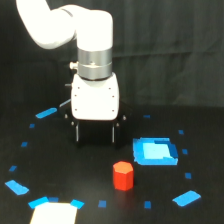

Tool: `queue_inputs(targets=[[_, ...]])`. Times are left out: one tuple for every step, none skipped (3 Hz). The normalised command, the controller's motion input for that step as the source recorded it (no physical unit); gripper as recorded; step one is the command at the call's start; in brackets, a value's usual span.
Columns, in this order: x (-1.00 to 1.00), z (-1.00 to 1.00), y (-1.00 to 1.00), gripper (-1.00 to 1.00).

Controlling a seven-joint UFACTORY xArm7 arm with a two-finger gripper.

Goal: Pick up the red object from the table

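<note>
One arm (75,27) upright | hand (96,134) pointing down | red object (123,175) apart

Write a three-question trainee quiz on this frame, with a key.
1. True or false: the white arm's black-fingered gripper is shut on the small red-orange hexagonal block.
2. Which lies nearer the block: A) the flat bright blue square piece, B) the blue tape strip at the exterior view's left?
3. Fill in: the block stands on the black matte ____.

Key:
1. False; the gripper stands open, apart from the block and behind it.
2. A.
3. Table.
</note>
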Motion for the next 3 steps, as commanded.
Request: queue_inputs(targets=[[0.36,-0.23,-0.88,1.0],[0.22,0.04,-0.82,0.98],[0.31,0.02,-0.9,1.0]])
